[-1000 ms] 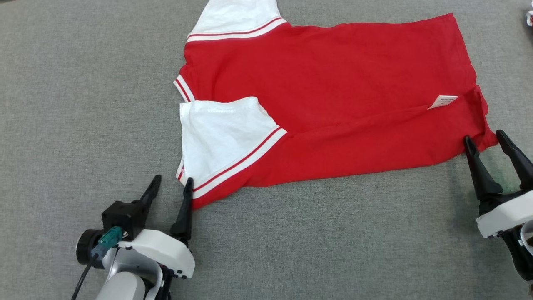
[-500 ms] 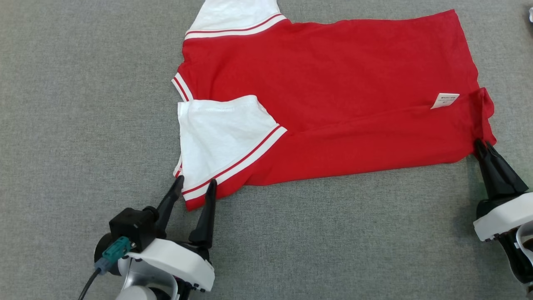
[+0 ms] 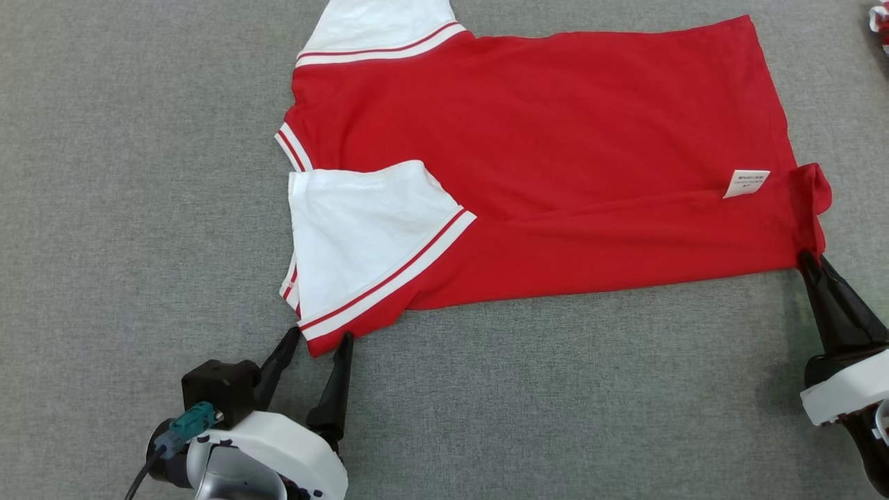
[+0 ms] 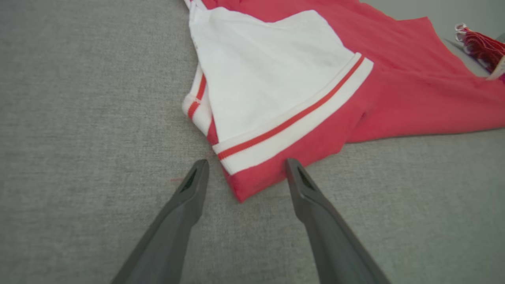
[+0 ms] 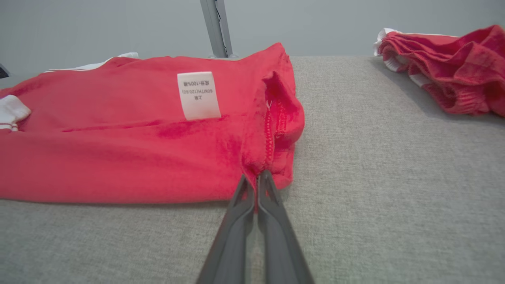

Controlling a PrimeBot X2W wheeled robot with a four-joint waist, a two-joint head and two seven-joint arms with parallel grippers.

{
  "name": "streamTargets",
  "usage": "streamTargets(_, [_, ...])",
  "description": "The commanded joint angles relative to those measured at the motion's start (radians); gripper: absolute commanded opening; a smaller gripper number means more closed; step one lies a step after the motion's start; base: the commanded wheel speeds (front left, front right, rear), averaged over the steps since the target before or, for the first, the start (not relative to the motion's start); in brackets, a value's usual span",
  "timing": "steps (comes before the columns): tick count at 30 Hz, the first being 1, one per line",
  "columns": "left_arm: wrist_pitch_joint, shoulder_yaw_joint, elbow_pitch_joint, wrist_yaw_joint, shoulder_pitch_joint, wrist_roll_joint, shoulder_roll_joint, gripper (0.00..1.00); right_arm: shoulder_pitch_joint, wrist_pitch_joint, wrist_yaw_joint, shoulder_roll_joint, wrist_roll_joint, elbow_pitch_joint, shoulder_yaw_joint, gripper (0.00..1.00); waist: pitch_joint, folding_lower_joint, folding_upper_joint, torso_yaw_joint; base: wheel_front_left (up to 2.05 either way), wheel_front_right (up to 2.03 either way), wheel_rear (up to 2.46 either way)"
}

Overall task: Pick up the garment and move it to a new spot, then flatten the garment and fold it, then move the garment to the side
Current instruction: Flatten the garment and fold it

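Observation:
The garment (image 3: 542, 153) is a red T-shirt with white, red-striped sleeves, lying spread on the grey cloth surface, hem to the right. A white label (image 3: 745, 183) sits near the hem. My right gripper (image 3: 809, 261) is shut on the near hem corner of the garment (image 5: 260, 165), which bunches above the tips. My left gripper (image 3: 317, 339) stands open with its fingers on either side of the near red shoulder corner below the white sleeve (image 4: 272, 79); in the left wrist view the corner (image 4: 240, 189) lies between the fingers of this gripper (image 4: 244, 167), not pinched.
A second bunched red and white garment (image 5: 446, 67) lies at the far right edge of the grey surface (image 3: 139, 173). A metal post (image 5: 215, 27) rises behind the table. Bare grey cloth stretches to the left and along the near side.
The right gripper went from open to shut on the hem corner and has pulled it slightly right and nearer. The left gripper moved right to straddle the shoulder corner, then drew back a little.

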Motion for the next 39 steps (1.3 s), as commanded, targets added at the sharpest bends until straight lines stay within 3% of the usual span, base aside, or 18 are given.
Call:
streamTargets(1, [-0.001,0.005,-0.008,0.003,0.003,-0.008,0.004,1.0,0.005,-0.002,-0.003,-0.001,0.005,0.001,0.002,0.0,0.0,0.0,0.0,-0.002,0.0,0.0,0.0])
streamTargets(4, [-0.008,0.003,-0.019,-0.01,-0.002,-0.014,0.005,1.0,0.001,-0.011,-0.003,0.003,0.014,0.004,0.008,0.0,0.0,0.0,0.0,-0.002,0.0,0.0,0.0])
streamTargets(5, [-0.01,0.001,-0.018,-0.015,-0.006,-0.02,0.003,0.85,-0.001,-0.012,-0.003,0.004,0.014,0.005,0.012,0.0,0.0,0.0,0.0,-0.003,0.0,0.0,0.0])
streamTargets(6, [-0.019,0.001,-0.014,-0.03,-0.017,-0.028,0.002,0.0,-0.007,-0.016,-0.003,0.004,0.02,0.009,0.019,0.0,0.001,0.0,0.0,-0.004,0.0,0.0,0.0])
streamTargets(14, [-0.028,0.041,-0.032,-0.093,0.01,-0.135,0.008,0.0,0.039,-0.043,-0.003,-0.039,0.098,-0.006,0.037,0.0,-0.021,0.0,0.0,-0.002,0.0,0.0,0.0])
streamTargets(21, [0.019,0.082,-0.102,-0.123,0.085,-0.229,0.055,0.0,0.16,-0.038,-0.003,-0.137,0.231,-0.062,0.039,0.0,-0.036,0.0,0.0,-0.016,0.0,0.0,0.0])
streamTargets(29, [0.076,0.085,-0.181,-0.096,0.208,-0.251,0.104,0.0,0.256,-0.022,-0.003,-0.215,0.329,-0.134,0.087,0.0,-0.049,0.0,0.0,-0.045,0.0,0.0,0.0])
streamTargets(37, [0.11,0.063,-0.197,-0.074,0.253,-0.254,0.109,0.0,0.296,-0.024,-0.003,-0.233,0.361,-0.139,0.117,0.0,-0.069,0.0,0.0,-0.056,0.0,0.0,0.0])
streamTargets(38, [0.113,0.059,-0.191,-0.071,0.253,-0.249,0.107,0.0,0.295,-0.024,-0.003,-0.233,0.362,-0.137,0.12,0.15,-0.074,0.0,0.0,-0.057,0.0,0.0,0.0])
streamTargets(39, [0.113,0.056,-0.187,-0.07,0.252,-0.246,0.105,0.0,0.295,-0.022,-0.003,-0.232,0.363,-0.135,0.124,0.65,-0.078,0.0,0.0,-0.059,0.0,0.0,0.0])
